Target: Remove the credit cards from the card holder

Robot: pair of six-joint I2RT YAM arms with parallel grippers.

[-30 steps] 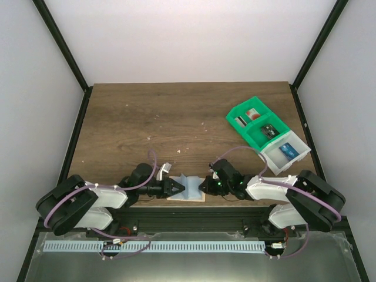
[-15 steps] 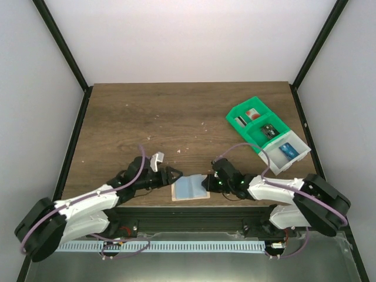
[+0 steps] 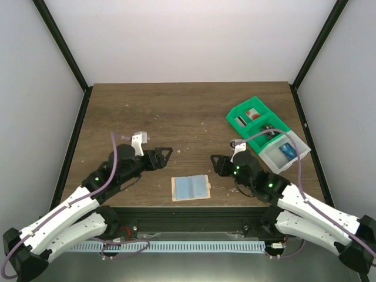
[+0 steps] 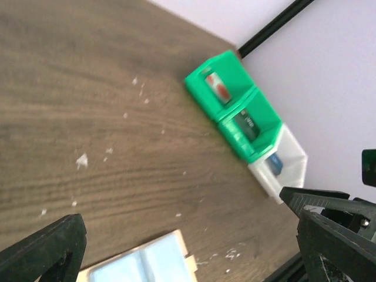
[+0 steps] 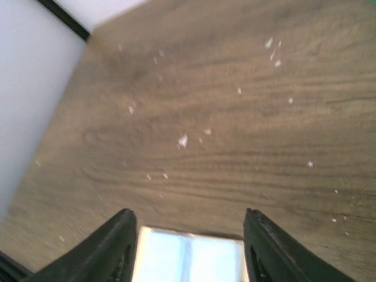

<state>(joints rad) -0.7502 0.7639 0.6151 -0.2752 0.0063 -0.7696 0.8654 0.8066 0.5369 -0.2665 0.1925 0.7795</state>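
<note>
Plainly open, empty: both end effectors (image 3: 166, 156) (image 3: 216, 165)

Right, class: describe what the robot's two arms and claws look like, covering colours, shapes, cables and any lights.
The left arm and the right arm both have smooth white shells linked by black joints. Each carries a looping purple cable and small green lights. The left claw and right claw are black, with two blunt wedge-shaped fingers. A white block sits on each wrist.
</note>
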